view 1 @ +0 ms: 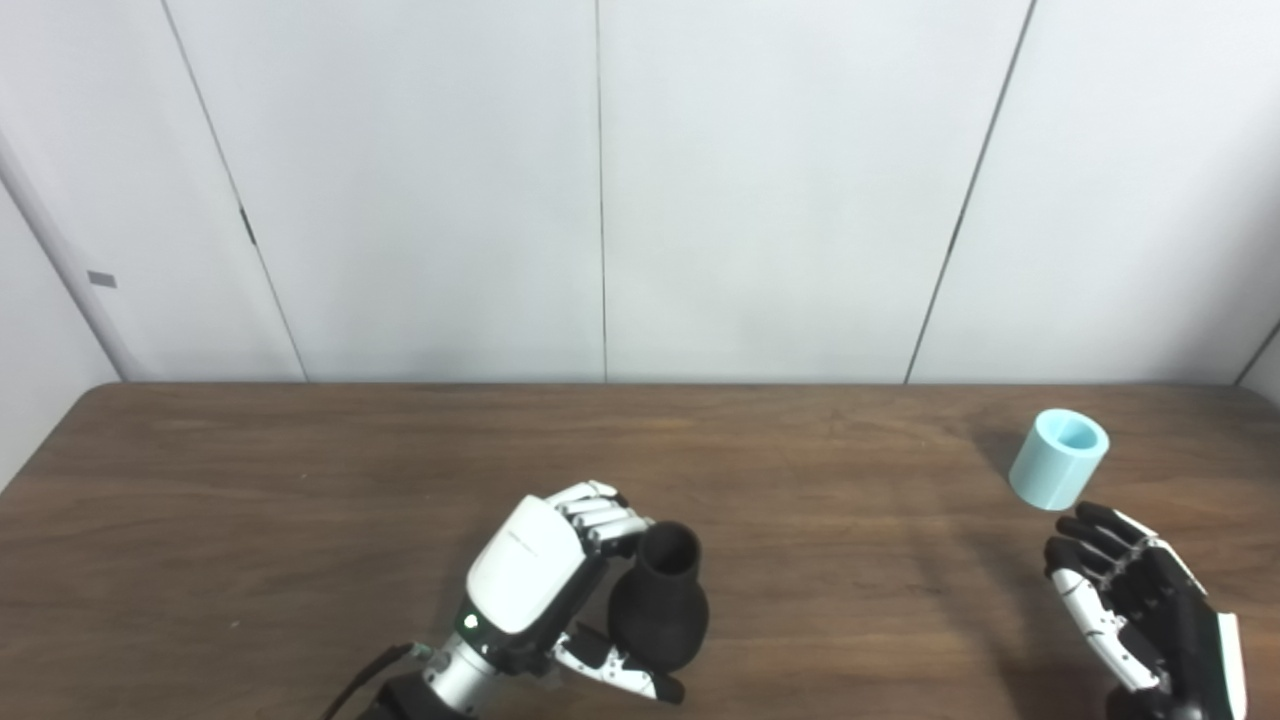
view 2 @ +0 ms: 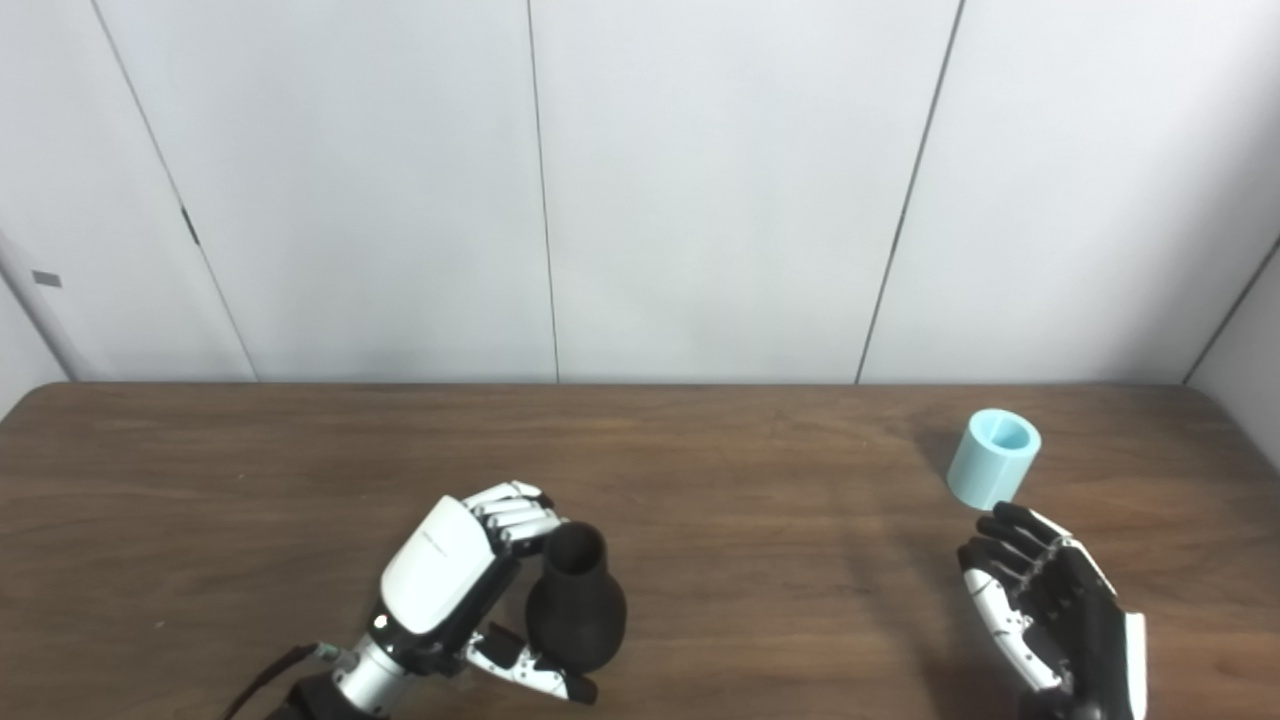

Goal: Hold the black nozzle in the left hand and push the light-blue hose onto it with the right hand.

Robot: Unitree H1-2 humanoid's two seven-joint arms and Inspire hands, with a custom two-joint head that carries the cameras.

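Your left hand (view 1: 535, 575) is wrapped around the black bulb-shaped nozzle (view 1: 660, 605), fingers curled over its narrow neck and the thumb under its rounded belly. The nozzle is held upright above the front part of the dark brown wooden table (view 1: 300, 480), open mouth facing up. Your right hand (view 2: 1050, 610) holds nothing; its fingers are spread and loosely bent, palm turned toward the middle of the table. The short light-blue cylindrical hose piece (view 2: 993, 458) stands on the table at the far right, open end up, just beyond that hand's fingertips (view 2: 1000, 520) and not touching them. It sits well apart from the nozzle.
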